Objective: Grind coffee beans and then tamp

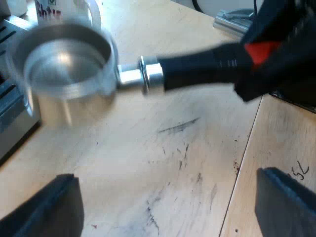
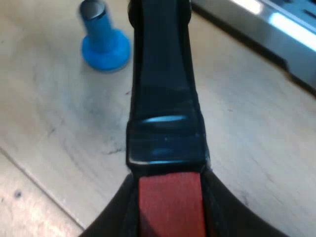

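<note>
Between the 2 black fingers of my left tool (image 1: 165,202), which stand wide apart and grasp nothing, lies the pale wooden worktop (image 1: 197,158). It is matt, marked with dark scuffs and crossed by 1 seam between boards. Beyond the fingers is the metal holder (image 1: 66,64). Its round basket is brushed silver with bare shiny metal inside, and a short silver collar joins it to a straight dark handle that ends in red. I cannot tell whether the basket touches the wood. My right tool (image 1: 276,59) is at the red end of that handle. Just beyond the basket stands a white mug (image 1: 54,12) with red lettering. The ribbed metal edge of the espresso machine (image 1: 10,113) sits close beside the basket.

From the right wrist, the right tool (image 2: 170,217) is clenched on the holder's handle (image 2: 163,98), with the flat red end between its 2 fingers (image 2: 116,219). The handle is glossy black and runs straight away from the tool. Beyond the tool, to 1 side of the handle, a blue tamper (image 2: 103,42) stands upright on its flared round base on the scuffed wood. On the handle's other side is the machine's shiny metal front (image 2: 276,34).
</note>
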Tool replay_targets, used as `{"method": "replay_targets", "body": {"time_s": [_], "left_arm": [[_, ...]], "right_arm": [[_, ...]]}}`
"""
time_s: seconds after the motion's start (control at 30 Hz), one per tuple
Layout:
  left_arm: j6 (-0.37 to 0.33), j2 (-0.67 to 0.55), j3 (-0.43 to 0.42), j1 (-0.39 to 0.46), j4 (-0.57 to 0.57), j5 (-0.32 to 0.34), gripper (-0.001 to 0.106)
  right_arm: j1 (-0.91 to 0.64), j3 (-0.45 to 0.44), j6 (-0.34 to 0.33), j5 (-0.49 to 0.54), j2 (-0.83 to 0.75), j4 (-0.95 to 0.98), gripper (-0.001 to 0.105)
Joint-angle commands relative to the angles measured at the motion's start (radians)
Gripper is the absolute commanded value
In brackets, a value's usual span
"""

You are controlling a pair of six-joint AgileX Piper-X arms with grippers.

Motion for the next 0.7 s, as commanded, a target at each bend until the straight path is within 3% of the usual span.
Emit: {"method": "replay_targets", "body": {"time_s": [0.03,0.6,0.7], "left_arm": [[-0.015,-0.002,-0.004,-0.003,-0.013,-0.025,0.073],[0.010,-0.002,-0.004,-0.003,-0.014,-0.049,0.073],[0.010,-0.002,-0.004,-0.003,-0.014,-0.049,0.073]], "right_arm": [[-0.001,0.018,-0.036,-0.004,-0.014,-0.056,0.000],[-0.001,0.187,-0.080,-0.040,-0.014,-0.240,0.000],[-0.023,0.215,-0.096,-0.089,-0.014,-0.268,0.000]]}}
